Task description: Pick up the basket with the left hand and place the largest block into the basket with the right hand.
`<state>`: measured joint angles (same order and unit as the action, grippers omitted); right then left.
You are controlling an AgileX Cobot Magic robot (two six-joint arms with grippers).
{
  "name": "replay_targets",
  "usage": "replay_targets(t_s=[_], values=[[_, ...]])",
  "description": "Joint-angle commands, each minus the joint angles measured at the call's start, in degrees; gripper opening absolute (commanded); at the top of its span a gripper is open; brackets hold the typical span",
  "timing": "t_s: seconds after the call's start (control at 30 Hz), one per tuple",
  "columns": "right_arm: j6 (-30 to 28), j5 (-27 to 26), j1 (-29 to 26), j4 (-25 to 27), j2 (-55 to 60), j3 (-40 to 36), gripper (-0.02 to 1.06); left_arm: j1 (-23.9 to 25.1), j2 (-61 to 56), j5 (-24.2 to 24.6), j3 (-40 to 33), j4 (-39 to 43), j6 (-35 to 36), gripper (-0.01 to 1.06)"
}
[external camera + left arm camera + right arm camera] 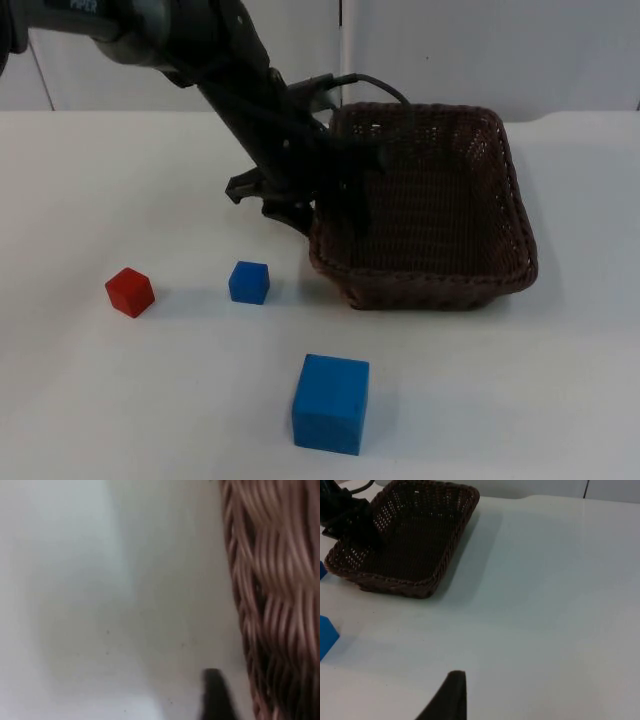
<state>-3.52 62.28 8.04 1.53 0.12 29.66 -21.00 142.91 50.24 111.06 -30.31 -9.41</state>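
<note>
Red block [130, 292] and small blue block [249, 282] are sitting L of centre, apart. Largest blue block [331, 404] is lying near the front edge. L gripper [322, 205] is reaching the basket [505, 190] at its L rim; grip state can't be told. R gripper [451, 695] is waiting off to the R; open/closed unclear.

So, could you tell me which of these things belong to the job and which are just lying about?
Part of the job:
- wicker basket
- large blue block, on the table nearest the camera
- left gripper, at the basket's left rim
- right gripper, waiting above bare table, away from the basket

Just lying about:
- small blue block
- small red block
</note>
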Motion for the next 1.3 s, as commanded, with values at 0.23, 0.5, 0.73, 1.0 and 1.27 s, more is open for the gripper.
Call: replay_targets(t_s=[0.23, 0.5, 0.73, 1.0, 1.27], values=[[-0.35, -0.51, -0.22, -0.06, -0.12, -0.08, 1.05, -0.24, -0.17, 0.87, 0.22, -6.45, 0.21, 0.00], [-0.35, -0.51, -0.22, -0.06, -0.12, -0.08, 1.05, -0.24, -4.81, 2.29, 0.22, -8.62, 0.21, 0.00], [-0.35, -0.51, -0.22, -0.06, -0.12, -0.08, 1.05, 0.12, -12.19, 4.77, 0.22, -7.98, 0.21, 0.00], [-0.35, -0.51, -0.22, -0.06, -0.12, -0.08, 1.05, 3.05, -17.98, 11.20, -1.35, -6.93, 0.21, 0.00], [-0.35, -0.51, -0.22, -0.06, -0.12, -0.08, 1.05, 5.63, -24.34, 11.64, -9.63, -5.91, -1.32, 0.00]])
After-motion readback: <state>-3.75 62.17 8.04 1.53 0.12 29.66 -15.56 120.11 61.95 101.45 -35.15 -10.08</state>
